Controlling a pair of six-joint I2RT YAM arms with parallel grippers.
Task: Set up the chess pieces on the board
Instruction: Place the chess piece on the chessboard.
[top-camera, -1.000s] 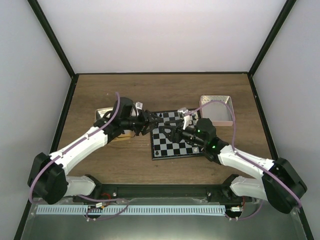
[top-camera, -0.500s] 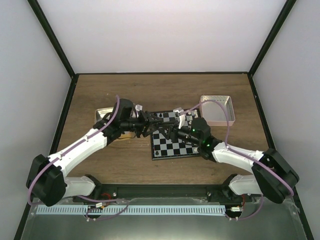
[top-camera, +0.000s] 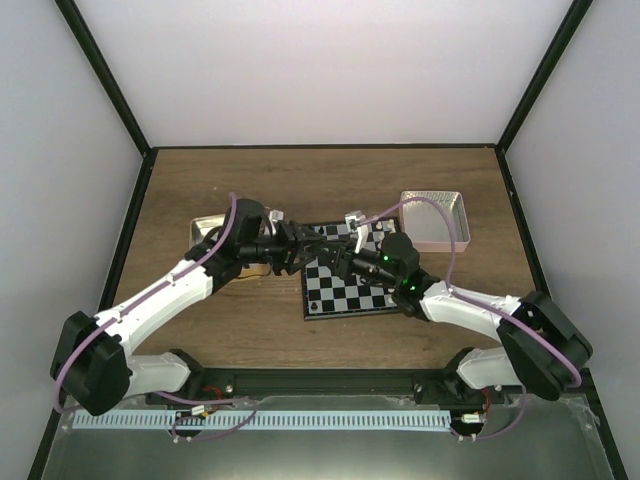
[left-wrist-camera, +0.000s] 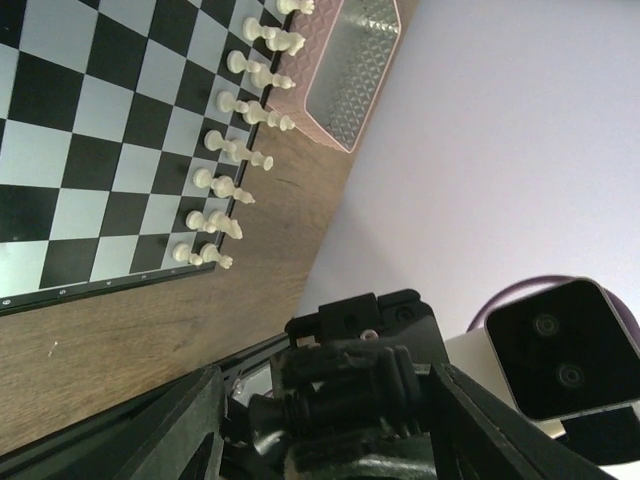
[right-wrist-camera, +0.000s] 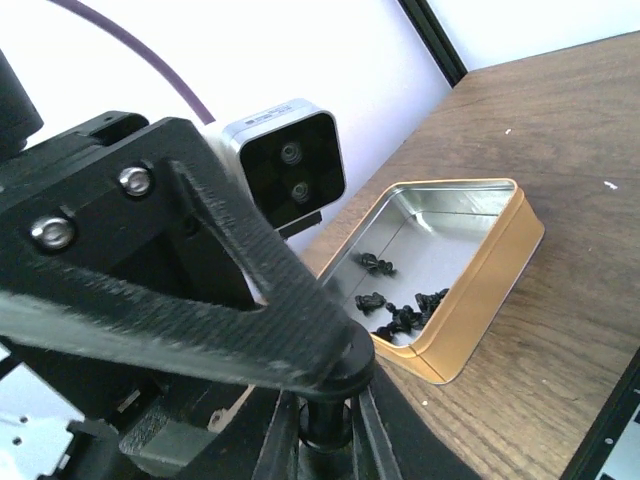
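Over the left side of the board (top-camera: 352, 292) my two grippers meet tip to tip. In the right wrist view my right gripper (right-wrist-camera: 325, 428) is shut on the stem of a black chess piece (right-wrist-camera: 326, 415). One finger (right-wrist-camera: 230, 300) of the left gripper lies across just above it. In the left wrist view that black chess piece (left-wrist-camera: 350, 398) lies sideways between the spread jaws of my left gripper (left-wrist-camera: 330, 420), with a small gap at each end. From above, the left gripper (top-camera: 303, 247) and right gripper (top-camera: 336, 258) hide the piece. White chess pieces (left-wrist-camera: 232, 170) line the board's (left-wrist-camera: 90, 130) right edge.
A gold tin (right-wrist-camera: 485, 270) left of the board holds several loose black chess pieces (right-wrist-camera: 402, 315); from above this gold tin (top-camera: 205, 232) is partly under the left arm. A pink tin (top-camera: 436, 222) stands at the board's right back corner. Both wrist cameras face each other closely.
My right gripper moved left to the left gripper and closed its jaws onto the black piece. The left gripper's jaws widened a little around it.
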